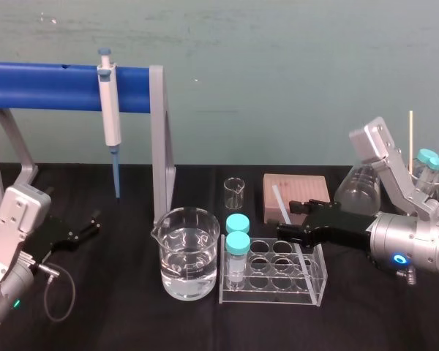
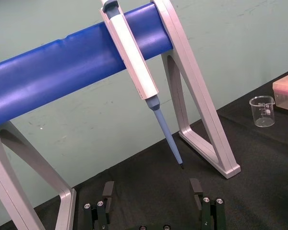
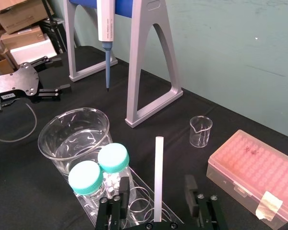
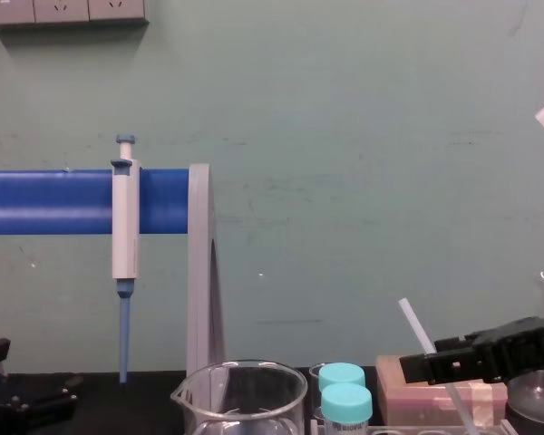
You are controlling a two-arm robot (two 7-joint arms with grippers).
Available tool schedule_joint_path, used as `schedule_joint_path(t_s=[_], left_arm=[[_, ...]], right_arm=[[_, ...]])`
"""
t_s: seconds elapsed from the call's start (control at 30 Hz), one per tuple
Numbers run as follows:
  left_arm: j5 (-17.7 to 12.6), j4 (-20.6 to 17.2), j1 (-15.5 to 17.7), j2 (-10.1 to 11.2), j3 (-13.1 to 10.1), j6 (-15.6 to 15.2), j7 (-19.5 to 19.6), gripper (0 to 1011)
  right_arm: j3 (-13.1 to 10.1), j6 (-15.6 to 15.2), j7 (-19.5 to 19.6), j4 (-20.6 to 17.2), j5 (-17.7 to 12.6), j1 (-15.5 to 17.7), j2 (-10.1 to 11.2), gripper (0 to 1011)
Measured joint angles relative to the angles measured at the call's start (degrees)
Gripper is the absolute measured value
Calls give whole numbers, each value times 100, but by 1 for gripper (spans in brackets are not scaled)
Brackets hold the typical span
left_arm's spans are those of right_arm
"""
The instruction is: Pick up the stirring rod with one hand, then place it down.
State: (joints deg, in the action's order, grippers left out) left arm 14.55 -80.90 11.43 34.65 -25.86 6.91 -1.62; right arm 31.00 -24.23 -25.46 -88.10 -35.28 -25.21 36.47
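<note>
Standing at the lower middle of the head view, a large beaker (image 1: pixel 190 256) is seen partly filled with clear liquid. A clear tube rack (image 1: pixel 318 284) just beside it is loaded with two teal-capped tubes (image 1: pixel 238 238) at its left end. Over the rack, the stirring rod (image 3: pixel 158 158) is found between the spread fingers of the right pincer (image 3: pixel 156 190), gripped by neither. Its long axis is tilted, with the upper end toward the upper left in the chest view. Farther back, a small beaker (image 1: pixel 234 192) is seen empty beside a pink tip box (image 1: pixel 296 191). The left pincer (image 2: pixel 152 189), fingers apart, is parked at lower left.
</note>
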Motion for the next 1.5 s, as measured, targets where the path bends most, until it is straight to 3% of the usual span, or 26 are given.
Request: schedule_joint_path(t_s=[0.43, 0.7, 1.07, 1.23, 1.37, 1.5], left_arm=[[0, 0, 0, 0, 0, 0, 0, 1000], [-1, 0, 0, 0, 0, 0, 0, 1000], [0, 0, 0, 0, 0, 0, 0, 1000], [-1, 0, 0, 0, 0, 0, 0, 1000], [0, 0, 0, 0, 0, 0, 0, 1000], [-1, 0, 0, 0, 0, 0, 0, 1000]], right_arm=[[-4, -7, -4, 0, -11, 0, 0, 302], [-4, -8, -9, -1, -14, 0, 0, 80], [-111, 178, -47, 8, -51, 106, -35, 61], [-278, 773, -29, -42, -5, 337, -36, 61], [-518, 1590, -143, -84, 44, 659, -24, 61], [-783, 2190, -386, -100, -148, 941, -55, 61]])
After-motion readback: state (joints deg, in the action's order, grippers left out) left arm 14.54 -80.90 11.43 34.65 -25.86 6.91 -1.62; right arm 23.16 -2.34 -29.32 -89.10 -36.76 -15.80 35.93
